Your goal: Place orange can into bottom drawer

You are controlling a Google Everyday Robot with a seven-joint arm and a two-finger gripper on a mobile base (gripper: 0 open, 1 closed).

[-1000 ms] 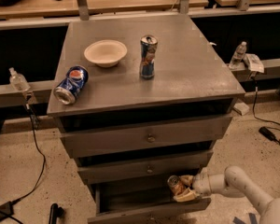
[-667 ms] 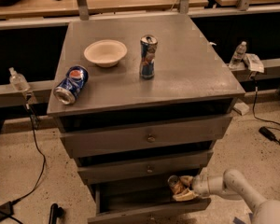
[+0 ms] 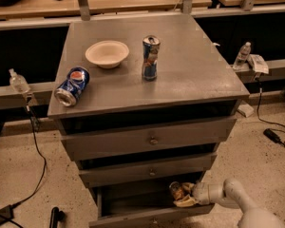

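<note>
The orange can (image 3: 176, 190) sits upright inside the open bottom drawer (image 3: 128, 217), below the desk's front edge and toward its right front corner. The gripper (image 3: 181, 195) reaches in from the right and clasps it. This looks like the placing step; next comes letting go and backing out rightward. The drawer floor is dark, so whether the can rests on it is unclear. The drawer front is cut off.
</note>
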